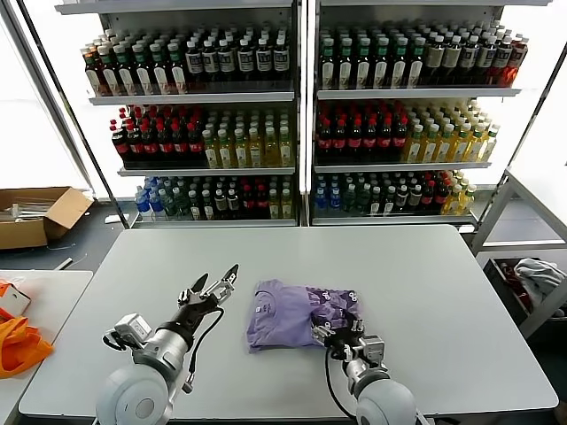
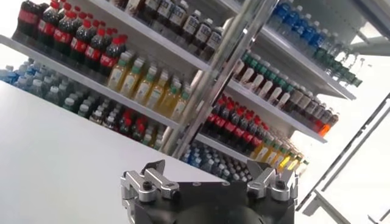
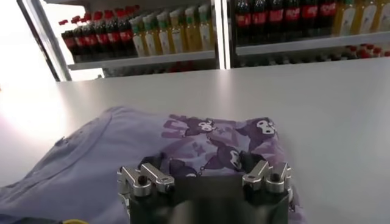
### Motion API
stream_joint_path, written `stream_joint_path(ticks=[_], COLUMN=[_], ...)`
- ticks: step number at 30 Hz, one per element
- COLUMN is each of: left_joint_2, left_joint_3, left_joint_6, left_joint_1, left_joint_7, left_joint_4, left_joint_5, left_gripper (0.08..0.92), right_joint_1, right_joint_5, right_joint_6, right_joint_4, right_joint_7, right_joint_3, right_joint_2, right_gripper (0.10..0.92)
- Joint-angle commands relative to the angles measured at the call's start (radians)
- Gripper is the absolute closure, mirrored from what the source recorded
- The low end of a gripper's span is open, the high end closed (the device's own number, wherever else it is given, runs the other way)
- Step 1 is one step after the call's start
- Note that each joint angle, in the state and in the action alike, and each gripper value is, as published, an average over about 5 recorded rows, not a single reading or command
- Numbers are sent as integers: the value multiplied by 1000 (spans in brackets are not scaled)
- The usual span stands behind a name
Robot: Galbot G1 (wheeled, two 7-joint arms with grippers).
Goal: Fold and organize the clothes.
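One lavender T-shirt (image 1: pixel 283 314) lies folded in the middle of the white table (image 1: pixel 425 292), its dark purple print facing up on the right half. In the right wrist view the shirt (image 3: pixel 207 137) fills the near field. My right gripper (image 1: pixel 337 330) is open, right at the shirt's near right edge, its jaws spread over the printed part (image 3: pixel 200 164). My left gripper (image 1: pixel 218 276) is open and empty, raised just left of the shirt and tilted upward. In the left wrist view the left gripper (image 2: pixel 210 170) points over bare table toward the shelves.
Shelves of bottled drinks (image 1: pixel 292 115) stand behind the table. A cardboard box (image 1: pixel 35 214) sits on the floor at the far left. Orange fabric (image 1: pixel 19 345) lies on a side table at the left. White-grey fabric (image 1: pixel 536 276) sits in a rack at the right.
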Motion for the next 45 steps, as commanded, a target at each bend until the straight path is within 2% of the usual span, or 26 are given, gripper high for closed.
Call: stream_joint_path(ticks=[1,8,12,16,22,29,35,39,45], left_joint_2=[2,12,19,23,23,34,55,55,21], left_joint_3=[-6,-18,-27,-40,-50,-69,-125,-163,-221], left_joint_6=[-2,-2,-2,-3,-6,-7,-12,-20,-18], left_joint_1=[6,2,3,5,6,0,-2,2,40], left_joint_7=[8,4,3,5,9,20,86,144,218], left_joint_4=[-1,-2,-4,-5,2,6,25,40,27], left_joint_5=[4,4,3,-1,-11,-20,10,73,139], left_gripper=[177,177,177,177,177,177,177,177,177], right_joint_1=[85,168,202,219,243,190,-24,-186,-361], right_joint_5=[-104,-228,-214,-161,-93,-124,-213,-231,-207], right_joint_6=[94,40,-56,-129,-141,33,192,261,313], right_joint_4=[33,-172,-313,-341,-219,34,191,243,289], right_joint_7=[21,121,202,247,244,97,-86,-170,-281], right_joint_3=[-76,-171,-180,-190,-186,-89,139,309,506], right_joint_2=[65,230,318,320,252,99,-43,-51,30], right_gripper=[203,203,203,203,203,203,203,203,203])
